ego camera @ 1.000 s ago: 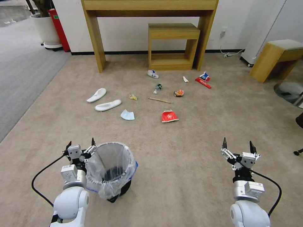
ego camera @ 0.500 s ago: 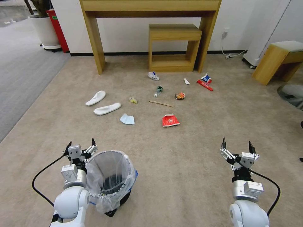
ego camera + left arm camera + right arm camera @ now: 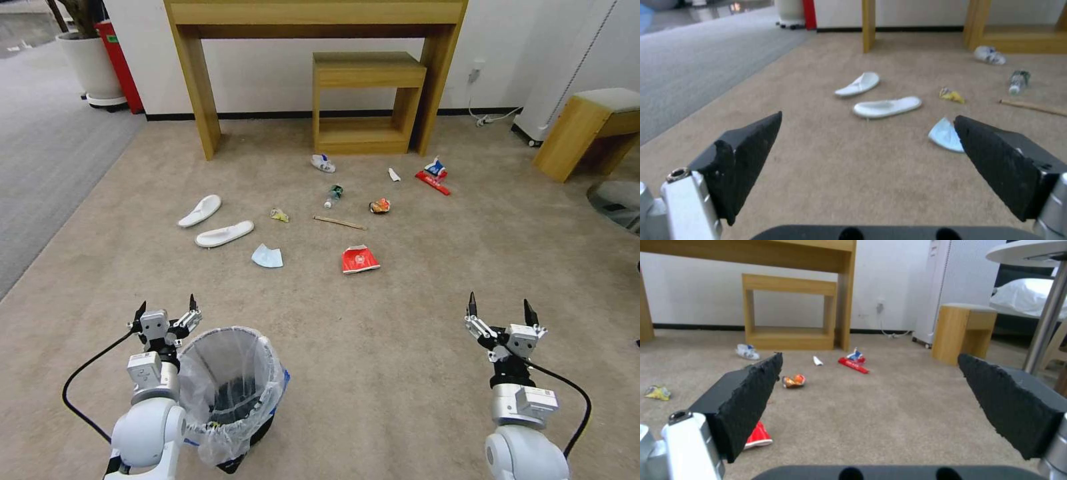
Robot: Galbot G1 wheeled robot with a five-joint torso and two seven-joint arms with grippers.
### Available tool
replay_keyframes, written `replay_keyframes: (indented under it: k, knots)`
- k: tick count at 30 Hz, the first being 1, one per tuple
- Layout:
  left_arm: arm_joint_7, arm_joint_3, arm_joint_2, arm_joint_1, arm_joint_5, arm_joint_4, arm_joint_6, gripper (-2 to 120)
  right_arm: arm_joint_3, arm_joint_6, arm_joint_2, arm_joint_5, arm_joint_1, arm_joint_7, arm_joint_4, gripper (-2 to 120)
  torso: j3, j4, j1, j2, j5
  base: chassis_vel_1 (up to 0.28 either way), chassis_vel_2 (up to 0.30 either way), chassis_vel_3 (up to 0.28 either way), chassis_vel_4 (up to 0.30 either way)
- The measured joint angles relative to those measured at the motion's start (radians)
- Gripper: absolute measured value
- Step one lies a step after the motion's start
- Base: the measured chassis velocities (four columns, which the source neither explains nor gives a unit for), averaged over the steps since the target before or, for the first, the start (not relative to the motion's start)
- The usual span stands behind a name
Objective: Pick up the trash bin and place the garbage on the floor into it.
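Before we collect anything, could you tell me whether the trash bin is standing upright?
Upright, not tilted: the trash bin stands beside the left gripper, its bag-lined mouth open.

Free room: a broad band of bare floor (image 3: 373, 347) lies between the grippers and the litter — nothing on it. Left gripper (image 3: 167, 308), fingers spread, hangs just beside the trash bin (image 3: 230, 393), which blocks its inward side. Right gripper (image 3: 500, 308), fingers spread, has open carpet all round.

Obstacles ahead: slippers (image 3: 223, 234), face mask (image 3: 267, 256), red paper bowl (image 3: 359, 259), wooden stick (image 3: 339, 223), bottle (image 3: 333, 195) — each apart from the others, with carpet between.

Far limit: desk (image 3: 313, 20) legs and small shelf (image 3: 367, 100) at the wall; wooden stool (image 3: 587, 133) to the right.
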Motion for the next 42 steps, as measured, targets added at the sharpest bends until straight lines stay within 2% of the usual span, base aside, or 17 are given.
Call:
replay_keyframes:
  k: [4, 6, 8, 9, 11, 12, 15, 16, 19, 27, 32, 35, 42]
  knots:
    - [-0.015, 0.005, 0.017, 0.009, -0.017, -0.016, 0.028, 100, 0.004, -0.002, -0.008, 0.000, -0.005, 0.002, 0.004, 100, 0.000, 0.0000, 0.000, 0.000, 0.0000, 0.000, 0.000, 0.000, 0.000]
    - [-0.045, 0.012, 0.043, 0.023, -0.054, -0.039, 0.070, 100, 0.009, -0.003, -0.017, 0.006, -0.008, 0.004, 0.006, 100, 0.000, 0.0000, 0.000, 0.000, -0.0001, 0.000, 0.000, 0.000, 0.000]
    - [-0.100, 0.026, 0.071, 0.038, -0.117, -0.079, 0.146, 100, 0.012, -0.007, -0.024, 0.013, -0.009, 0.005, 0.009, 100, 0.000, 0.0000, 0.000, 0.000, 0.0002, 0.000, 0.000, 0.000, 0.000]
    - [-0.100, 0.026, 0.071, 0.038, -0.117, -0.079, 0.146, 100, 0.012, -0.007, -0.024, 0.013, -0.009, 0.005, 0.009, 100, 0.000, 0.0000, 0.000, 0.000, 0.0002, 0.000, 0.000, 0.000, 0.000]
    - [-0.143, 0.043, 0.098, 0.056, -0.161, -0.113, 0.207, 100, 0.013, -0.010, -0.028, 0.017, -0.010, 0.006, 0.011, 100, 0.000, 0.0000, 0.000, 0.000, -0.0003, 0.000, 0.000, 0.000, 0.000]
    - [-0.143, 0.043, 0.098, 0.056, -0.161, -0.113, 0.207, 100, 0.013, -0.010, -0.028, 0.017, -0.010, 0.006, 0.011, 100, 0.000, 0.0000, 0.000, 0.000, -0.0003, 0.000, 0.000, 0.000, 0.000]
    - [-0.201, 0.059, 0.134, 0.082, -0.212, -0.153, 0.285, 100, 0.013, -0.012, -0.029, 0.021, -0.013, 0.007, 0.015, 100, 0.000, 0.0001, 0.000, 0.000, 0.0000, 0.000, 0.000, 0.000, 0.000]
    - [-0.201, 0.059, 0.134, 0.082, -0.212, -0.153, 0.285, 100, 0.013, -0.012, -0.029, 0.021, -0.013, 0.007, 0.015, 100, 0.000, 0.0001, 0.000, 0.000, 0.0000, 0.000, 0.000, 0.000, 0.000]
    - [-0.259, 0.090, 0.167, 0.109, -0.290, -0.183, 0.358, 100, 0.013, -0.012, -0.030, 0.021, -0.018, 0.007, 0.019, 100, 0.000, 0.0000, 0.000, 0.000, 0.0000, 0.000, 0.000, 0.000, 0.000]
    - [-0.319, 0.143, 0.214, 0.142, -0.368, -0.201, 0.419, 100, 0.019, -0.024, -0.036, 0.026, -0.026, 0.012, 0.038, 100, 0.000, 0.0000, 0.000, 0.000, -0.0001, 0.000, 0.000, 0.000, 0.000]
    - [-0.340, 0.162, 0.230, 0.148, -0.394, -0.199, 0.426, 100, 0.021, -0.026, -0.037, 0.027, -0.027, 0.013, 0.043, 100, 0.000, 0.0000, 0.000, 0.000, -0.0001, 0.000, 0.000, 0.000, 0.000]
    - [-0.378, 0.185, 0.272, 0.156, -0.446, -0.185, 0.436, 100, 0.022, -0.030, -0.036, 0.028, -0.035, 0.016, 0.052, 100, 0.000, 0.0000, 0.000, 0.000, -0.0001, 0.000, 0.000, 0.000, 0.000]
    - [-0.397, 0.188, 0.284, 0.156, -0.460, -0.172, 0.440, 100, 0.022, -0.033, -0.035, 0.027, -0.039, 0.021, 0.059, 100, 0.000, 0.0000, 0.000, 0.000, 0.0000, 0.000, 0.000, 0.000, 0.000]
